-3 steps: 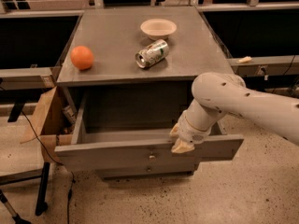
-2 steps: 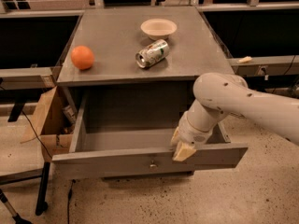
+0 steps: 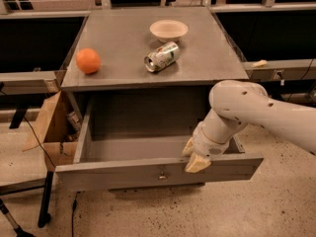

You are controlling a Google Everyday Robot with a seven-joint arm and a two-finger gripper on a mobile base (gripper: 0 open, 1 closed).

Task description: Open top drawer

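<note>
The top drawer [image 3: 123, 174] of the grey cabinet stands pulled far out toward me, its deep grey inside showing and bare. Its small round brass knob [image 3: 160, 175] sits at the centre of the front panel. My gripper [image 3: 194, 156] is at the drawer's front top edge, right of the knob, with the white arm [image 3: 256, 112] coming in from the right. The lower drawers are hidden beneath the open one.
On the cabinet top [image 3: 123, 58] lie an orange [image 3: 88, 60], a crushed can on its side [image 3: 161, 57] and a pale bowl [image 3: 169, 30]. A cardboard box [image 3: 47, 127] and a black stand leg [image 3: 45, 201] sit at the left. Dark benches run behind.
The drawer has slid further out toward me, and my gripper has moved with it at the front edge. The things on top have not moved.
</note>
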